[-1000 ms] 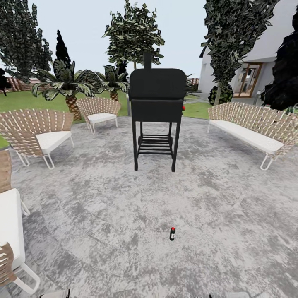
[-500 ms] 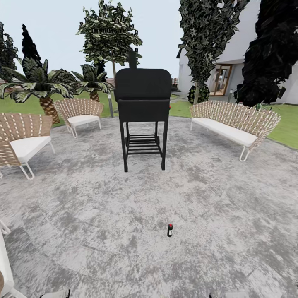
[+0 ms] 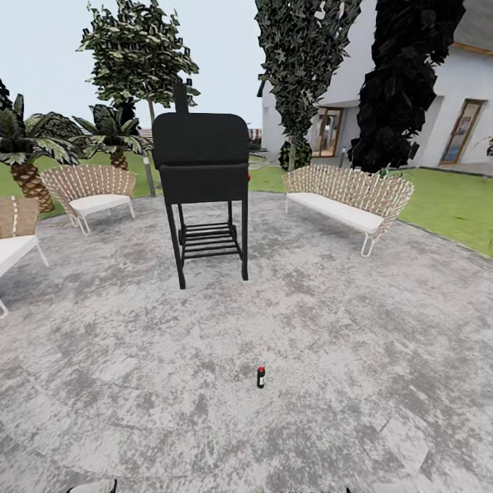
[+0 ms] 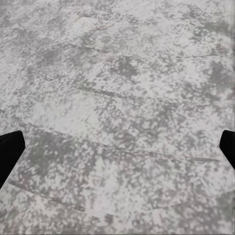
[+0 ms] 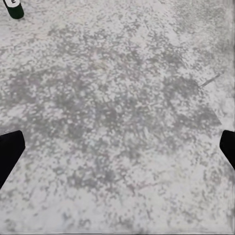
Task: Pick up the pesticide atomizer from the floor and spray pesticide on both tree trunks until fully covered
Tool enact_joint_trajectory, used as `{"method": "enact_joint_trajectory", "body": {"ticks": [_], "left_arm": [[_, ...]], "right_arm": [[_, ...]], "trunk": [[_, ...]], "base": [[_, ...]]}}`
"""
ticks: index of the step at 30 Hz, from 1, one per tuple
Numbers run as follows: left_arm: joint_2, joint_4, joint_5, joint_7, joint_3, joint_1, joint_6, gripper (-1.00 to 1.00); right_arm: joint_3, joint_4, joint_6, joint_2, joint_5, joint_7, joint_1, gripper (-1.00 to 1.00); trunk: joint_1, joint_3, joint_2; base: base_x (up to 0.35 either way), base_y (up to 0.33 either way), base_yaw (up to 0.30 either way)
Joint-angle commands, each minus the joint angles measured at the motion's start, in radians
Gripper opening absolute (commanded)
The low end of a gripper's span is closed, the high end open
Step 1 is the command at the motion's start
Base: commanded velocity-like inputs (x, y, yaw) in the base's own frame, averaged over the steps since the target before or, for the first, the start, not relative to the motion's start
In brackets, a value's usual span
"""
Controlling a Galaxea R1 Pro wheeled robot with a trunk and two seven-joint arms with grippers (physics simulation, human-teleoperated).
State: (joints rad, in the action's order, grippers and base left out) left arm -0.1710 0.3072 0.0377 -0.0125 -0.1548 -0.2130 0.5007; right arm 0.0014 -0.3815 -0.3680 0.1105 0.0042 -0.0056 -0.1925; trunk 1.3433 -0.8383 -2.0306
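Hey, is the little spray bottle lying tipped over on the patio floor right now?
No, the pesticide atomizer stands upright on the grey stone floor, in front of the black grill.

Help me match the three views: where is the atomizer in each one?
Head view: atomizer upright on the paving, low centre, in front of the grill.
Right wrist view: atomizer cut off at a corner.
Left wrist view: not in it.
Shared landmark: the mottled grey paving.

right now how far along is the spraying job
Barely started. Nothing looks done: the sprayer stands upright on the paved floor, ungrabbed. Both grippers, left and right, are open and empty over paving. Left: picking it up and spraying both trees.
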Motion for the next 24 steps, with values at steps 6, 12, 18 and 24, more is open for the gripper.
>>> {"method": "enact_joint_trajectory", "body": {"ticks": [6, 12, 18, 24], "left_arm": [[0.0, 0.0, 0.004, -0.001, 0.0, 0.0, 0.004, 1.0], [-0.001, 0.001, 0.005, -0.004, 0.0, 0.0, 0.004, 1.0], [-0.001, 0.002, 0.006, -0.004, 0.0, 0.0, 0.003, 1.0], [-0.001, 0.003, 0.005, -0.004, 0.0, 0.0, 0.004, 1.0]], "right_arm": [[0.0, 0.001, -0.003, 0.0, 0.0, -0.001, -0.001, 1.0], [0.0, 0.001, -0.003, 0.0, 0.0, -0.001, -0.001, 1.0], [0.0, 0.001, -0.003, 0.0, 0.0, -0.001, -0.001, 1.0], [0.0, 0.001, -0.003, 0.0, 0.0, -0.001, -0.001, 1.0]], "trunk": [[0.0, -0.001, 0.0], [0.0, -0.001, 0.0], [0.0, -0.001, 0.0], [0.0, -0.001, 0.0]], "base": [[0.0, 0.0, -0.289], [-0.101, 0.112, -0.289], [-0.125, 0.273, -0.289], [-0.046, 0.303, -0.289]]}}
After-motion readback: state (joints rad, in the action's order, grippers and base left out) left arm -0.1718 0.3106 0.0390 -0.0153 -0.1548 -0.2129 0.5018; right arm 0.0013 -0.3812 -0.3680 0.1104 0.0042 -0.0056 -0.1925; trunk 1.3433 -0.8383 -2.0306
